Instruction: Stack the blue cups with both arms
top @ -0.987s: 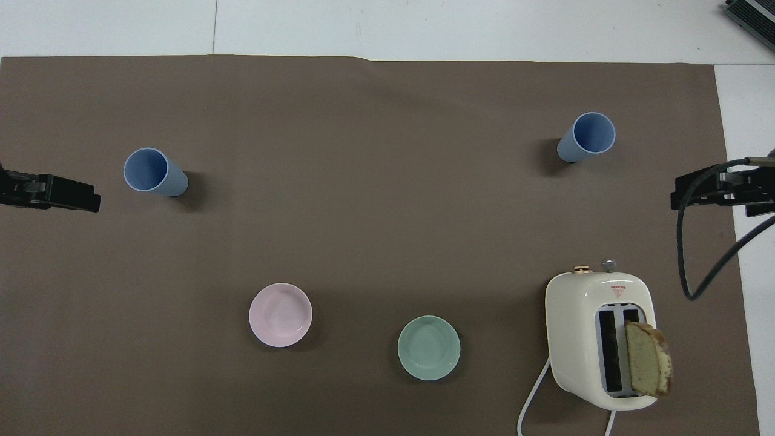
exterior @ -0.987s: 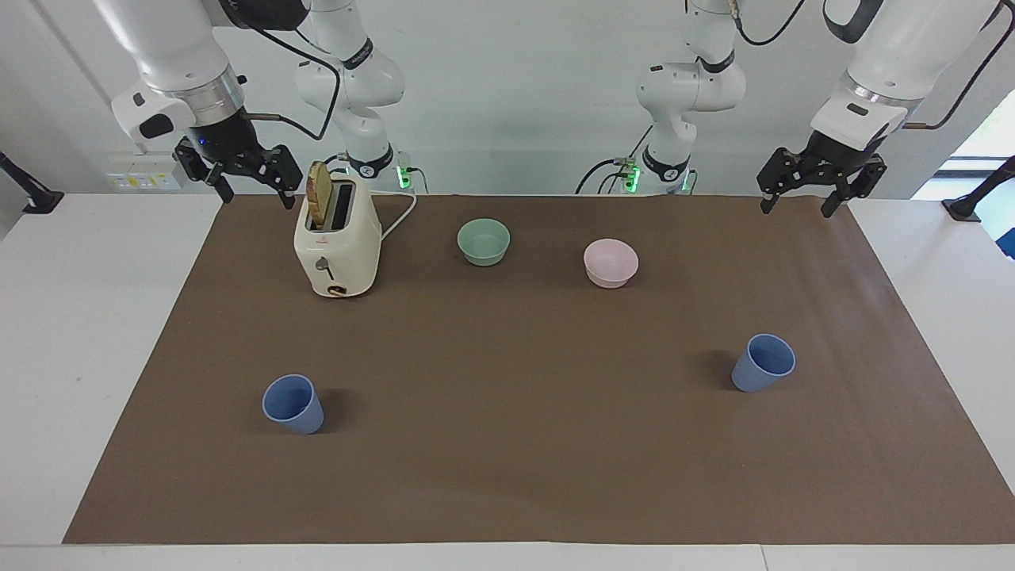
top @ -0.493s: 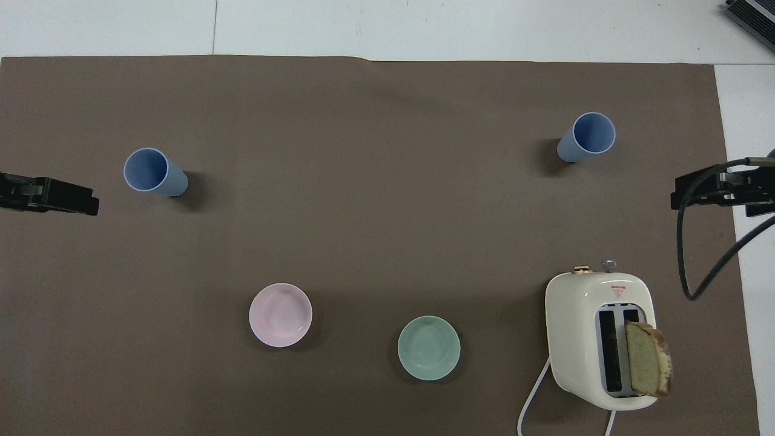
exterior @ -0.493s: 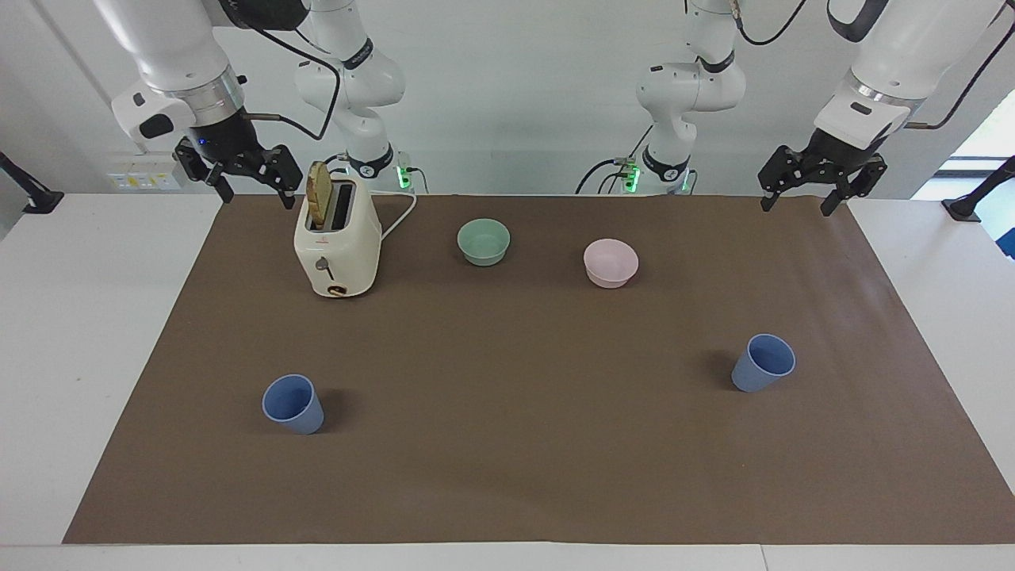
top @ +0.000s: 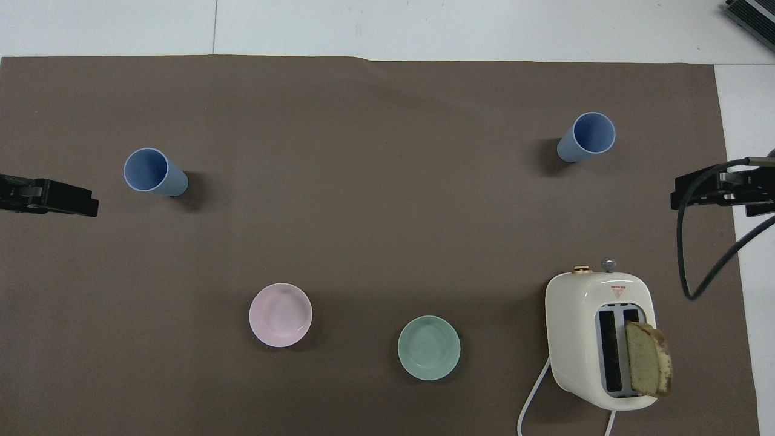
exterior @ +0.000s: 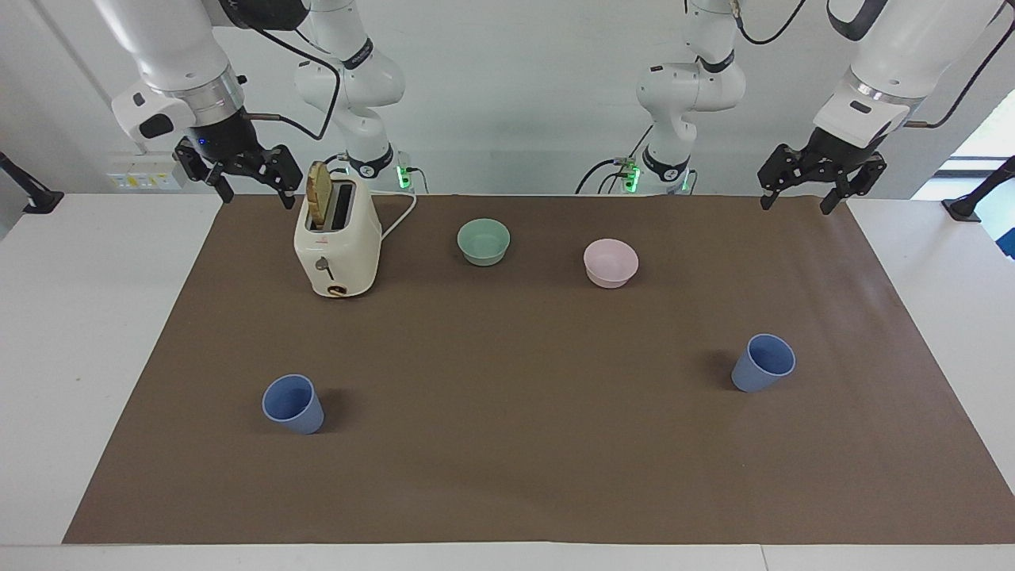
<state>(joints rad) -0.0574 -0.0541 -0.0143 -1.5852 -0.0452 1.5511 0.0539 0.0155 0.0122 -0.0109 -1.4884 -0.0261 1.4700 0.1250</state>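
Two blue cups stand upright and apart on the brown mat. One cup [exterior: 293,405] is toward the right arm's end, also in the overhead view [top: 585,137]. The other cup [exterior: 763,363] is toward the left arm's end, also in the overhead view [top: 154,172]. My left gripper [exterior: 795,204] hangs open and empty in the air over the mat's edge at its own end; it shows in the overhead view [top: 57,198]. My right gripper [exterior: 256,196] hangs open and empty beside the toaster; it shows in the overhead view [top: 717,191]. Neither gripper touches a cup.
A cream toaster [exterior: 337,242] with a bread slice [exterior: 318,195] in one slot stands toward the right arm's end, close to the robots. A pale green bowl [exterior: 484,241] and a pale pink bowl [exterior: 610,262] sit beside it, nearer to the robots than the cups.
The left gripper has barely moved. The right arm, the cups and the bowls have not moved.
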